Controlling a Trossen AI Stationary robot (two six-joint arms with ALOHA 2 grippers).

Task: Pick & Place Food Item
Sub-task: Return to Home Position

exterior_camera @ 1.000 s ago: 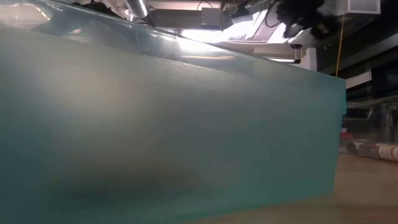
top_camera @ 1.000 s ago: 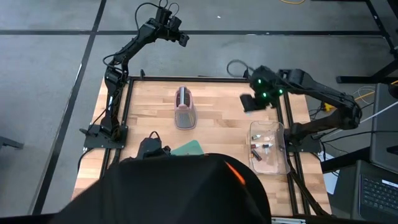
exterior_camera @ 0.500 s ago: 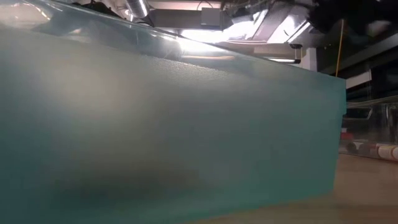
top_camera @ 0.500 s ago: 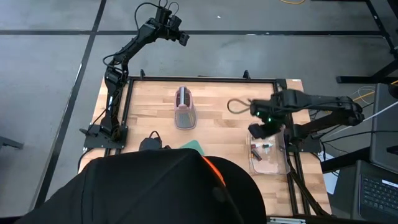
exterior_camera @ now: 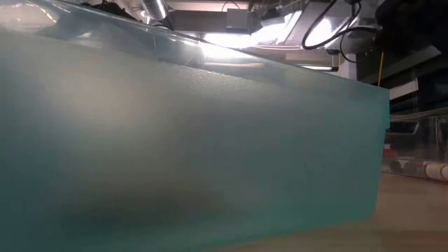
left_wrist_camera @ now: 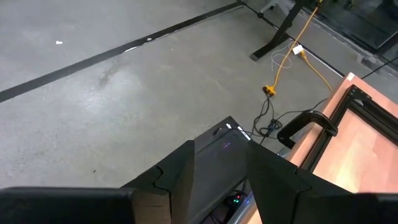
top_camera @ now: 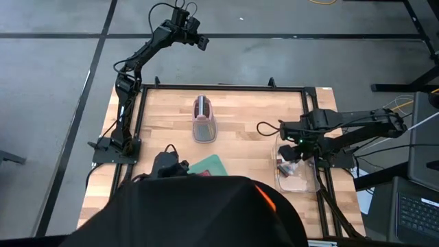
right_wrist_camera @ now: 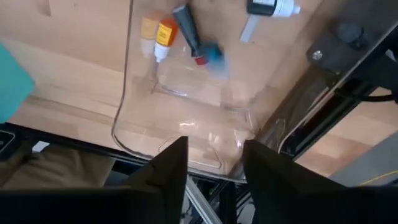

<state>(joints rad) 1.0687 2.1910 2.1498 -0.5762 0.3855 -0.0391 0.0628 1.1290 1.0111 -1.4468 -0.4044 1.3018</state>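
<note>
The right jaws hang released, gripping nothing, directly above the transparent bin [right_wrist_camera: 186, 112] on the wooden surface [top_camera: 240, 116]. Small food coloring bottles [right_wrist_camera: 165, 34] lie inside the bin just ahead of them. The left jaws, likewise released, are raised well away over the floor [left_wrist_camera: 93, 93].

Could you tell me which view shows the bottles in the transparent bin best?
The right wrist view: it looks into the transparent bin, showing the bottles separately. The high view shows them tiny; the low view only at its edge; the left wrist view none.
</note>
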